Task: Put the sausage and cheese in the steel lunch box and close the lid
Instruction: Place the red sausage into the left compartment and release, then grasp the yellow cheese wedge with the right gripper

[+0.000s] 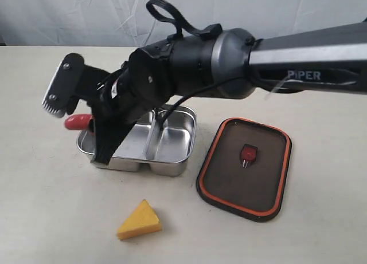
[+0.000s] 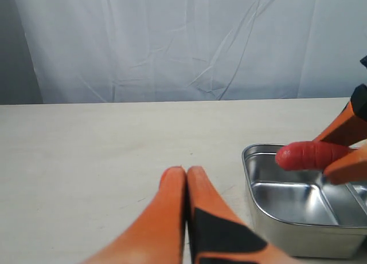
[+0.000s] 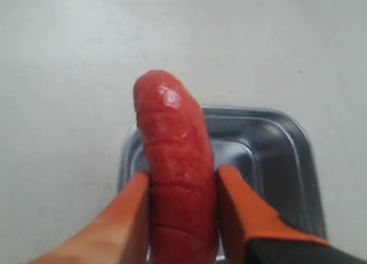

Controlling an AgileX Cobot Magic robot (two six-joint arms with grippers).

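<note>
My right gripper (image 3: pixel 182 175) is shut on the red sausage (image 3: pixel 175 161), one orange finger pressing each side. In the exterior view the right arm reaches across to the left, and the sausage (image 1: pixel 76 122) hangs over the left end of the steel lunch box (image 1: pixel 172 161), its tip poking past the rim. The box shows bare compartments (image 2: pixel 287 218). The yellow cheese (image 1: pixel 139 221) lies on the table in front of the box. To the right of the box, the dark lid (image 1: pixel 258 184) lies with its orange rim up. My left gripper (image 2: pixel 186 171) is shut and empty, well above the table beside the box.
The right arm's black wrist (image 1: pixel 172 69) hides the back of the box in the exterior view. A white cloth backdrop (image 2: pixel 183 40) hangs behind the pale table (image 1: pixel 51 218).
</note>
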